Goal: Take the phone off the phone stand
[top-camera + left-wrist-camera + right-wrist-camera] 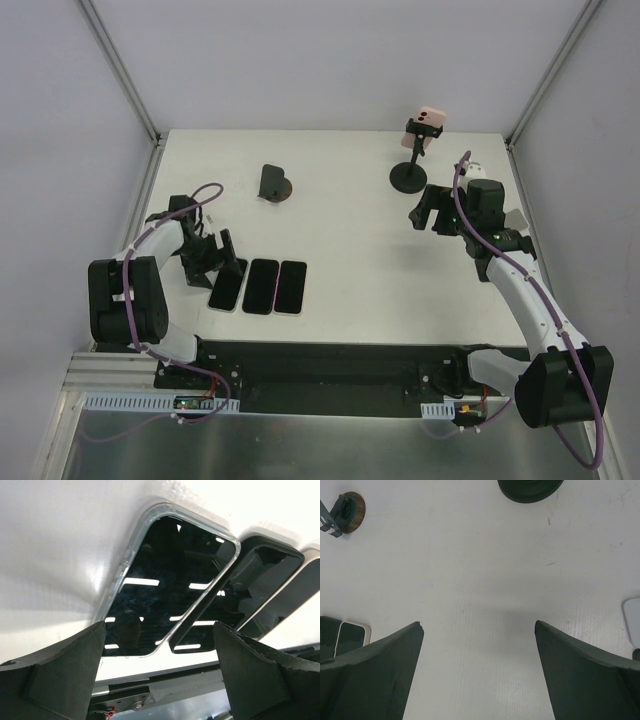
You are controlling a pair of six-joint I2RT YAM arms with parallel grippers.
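Pink phone (431,118) sits in its stand (410,174) (far right); right fingers (375,672) and left fingers (57,672) both spread, empty.

open table (350,215) before phone stand (408,178), phones (260,286) left

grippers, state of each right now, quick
Left gripper: open, holding nothing, poised by the clear-cased phone lying flat.
Right gripper: open, holding nothing.

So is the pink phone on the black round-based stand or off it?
On it. The top view shows the pink phone clamped atop the black round-based stand; the open right gripper is near the base, holding nothing.
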